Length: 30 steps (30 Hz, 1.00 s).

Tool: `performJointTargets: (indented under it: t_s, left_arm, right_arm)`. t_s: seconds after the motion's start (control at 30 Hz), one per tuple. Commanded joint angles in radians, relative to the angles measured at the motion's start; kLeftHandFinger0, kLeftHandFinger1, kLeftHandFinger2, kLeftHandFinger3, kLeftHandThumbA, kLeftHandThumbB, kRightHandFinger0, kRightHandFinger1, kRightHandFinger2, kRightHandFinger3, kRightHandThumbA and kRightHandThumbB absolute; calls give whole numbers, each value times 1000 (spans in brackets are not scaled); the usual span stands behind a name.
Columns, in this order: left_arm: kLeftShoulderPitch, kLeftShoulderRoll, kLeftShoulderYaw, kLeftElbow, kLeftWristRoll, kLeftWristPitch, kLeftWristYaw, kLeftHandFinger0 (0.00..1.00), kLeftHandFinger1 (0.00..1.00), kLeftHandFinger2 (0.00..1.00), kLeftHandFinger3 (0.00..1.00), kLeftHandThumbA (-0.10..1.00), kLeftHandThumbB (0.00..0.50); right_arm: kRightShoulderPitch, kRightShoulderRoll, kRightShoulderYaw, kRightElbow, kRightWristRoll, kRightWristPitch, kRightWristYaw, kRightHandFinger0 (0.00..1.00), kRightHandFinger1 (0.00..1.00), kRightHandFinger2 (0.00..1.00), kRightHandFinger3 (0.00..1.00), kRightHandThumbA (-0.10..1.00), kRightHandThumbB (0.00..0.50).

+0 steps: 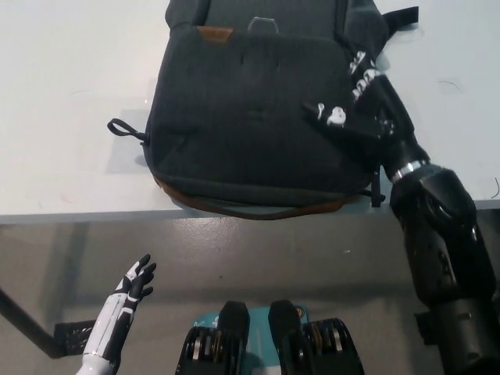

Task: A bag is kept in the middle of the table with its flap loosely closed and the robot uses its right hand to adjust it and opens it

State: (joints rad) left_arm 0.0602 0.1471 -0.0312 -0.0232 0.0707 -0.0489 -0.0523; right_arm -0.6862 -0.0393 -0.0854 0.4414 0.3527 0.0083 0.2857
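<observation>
Both hands are in your view: the black right hand (361, 109) lies on the right part of the bag (258, 117), fingers spread flat along the fabric and thumb sticking out toward the bag's middle, gripping nothing. You'll see the bag is a dark grey backpack lying flat mid-table (70, 101), flap down, with a small metal loop (264, 23) near its far edge, a brown tab (213, 33) at the flap's left corner and its brown-trimmed base overhanging the near table edge. White left hand (134, 283) hangs low at lower left, below the table, fingers apart, empty.
</observation>
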Motion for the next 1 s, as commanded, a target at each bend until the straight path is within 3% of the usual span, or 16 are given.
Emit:
performJointTargets:
  t_s: [0.0, 0.03, 0.07, 0.1, 0.13, 0.17, 0.23, 0.3, 0.77, 0.97]
  left_arm:
    - [-7, 8, 1, -23, 2, -21, -8, 1000, 1000, 1000, 1000, 1000, 12]
    - [-8, 9, 1, -19, 1, -28, -9, 1000, 1000, 1000, 1000, 1000, 9]
    - [-8, 9, 1, -16, -1, -31, -9, 1000, 1000, 1000, 1000, 1000, 9]
    - [-9, 8, 2, -15, -2, -31, -9, 1000, 1000, 1000, 1000, 1000, 8]
    - [-9, 8, 2, -14, -2, -30, -9, 1000, 1000, 1000, 1000, 1000, 8]
    - [-9, 9, 3, -12, -1, -32, -8, 1000, 1000, 1000, 1000, 1000, 2]
    - [-11, 11, 4, -11, 3, -31, -6, 1000, 1000, 1000, 1000, 1000, 0]
    - [-15, 10, 4, -7, 2, -34, -6, 1000, 1000, 1000, 1000, 1000, 0]
    - [-29, 12, 2, -2, 8, -39, -4, 1000, 1000, 1000, 1000, 1000, 0]
    - [-33, 13, 5, -8, -8, -33, -12, 1000, 1000, 1000, 1000, 1000, 0]
  right_arm:
    - [22, 14, 17, -66, 30, 46, 38, 939, 1000, 1000, 1000, 902, 374]
    - [22, 22, 2, -69, 32, 52, 11, 566, 698, 746, 711, 536, 249]
    - [24, 29, 2, -76, -18, 25, -45, 92, 239, 379, 359, 143, 200]
    - [26, 32, 5, -80, -60, 2, -82, 6, 157, 425, 319, -72, 253]
    - [27, 34, 8, -82, -90, -13, -109, 1, 194, 467, 337, -94, 230]
    - [35, 41, 10, -112, -129, 9, -158, 0, 258, 570, 461, -100, 154]
    - [39, 42, 14, -128, -154, 16, -177, 0, 330, 654, 644, -100, 99]
    - [41, 40, 15, -141, -161, 25, -182, 11, 398, 710, 715, -100, 77]
    - [42, 54, -8, -175, -182, 60, -244, 0, 405, 731, 711, -100, 90]
    - [139, 56, 73, -424, -378, -51, -283, 0, 359, 689, 708, -100, 88]
